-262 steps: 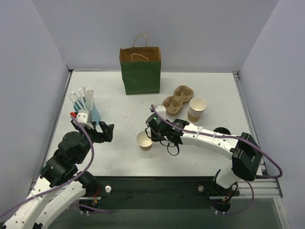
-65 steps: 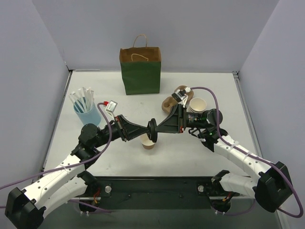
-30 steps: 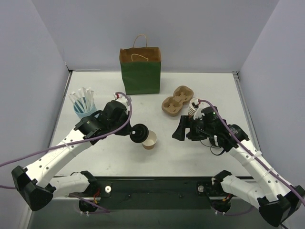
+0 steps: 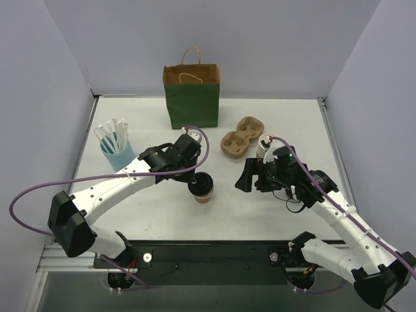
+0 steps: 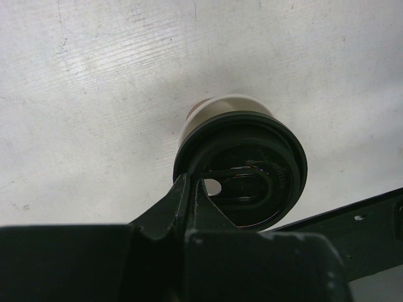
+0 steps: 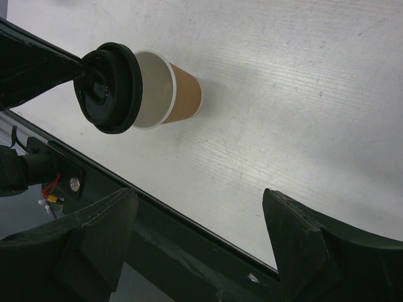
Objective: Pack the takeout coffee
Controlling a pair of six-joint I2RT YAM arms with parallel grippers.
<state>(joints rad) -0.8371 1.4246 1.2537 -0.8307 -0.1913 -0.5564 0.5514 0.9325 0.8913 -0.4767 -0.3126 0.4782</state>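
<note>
The left gripper (image 5: 192, 190) is clamping its jaws on the rim of a black lid (image 5: 242, 168), holding it partly over the open mouth of the brown kraft paper cup (image 6: 182, 100), which is standing at the front centre of the white table (image 4: 156, 211). To the cup's right, the right gripper (image 4: 244, 179) is hanging with jaws wide apart, gripping nothing. Behind are sitting a pulp cup carrier (image 4: 238, 138), a stack of unlidded cups (image 4: 266, 145), a blue cup of stirrers (image 4: 117, 155) and, farthest back, a green paper bag (image 4: 192, 101).

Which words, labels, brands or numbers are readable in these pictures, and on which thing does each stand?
None can be read.
The green paper bag, the brown cup and the cup carrier look plain.
Any moulded marks on the black lid are too blurred to read.
</note>
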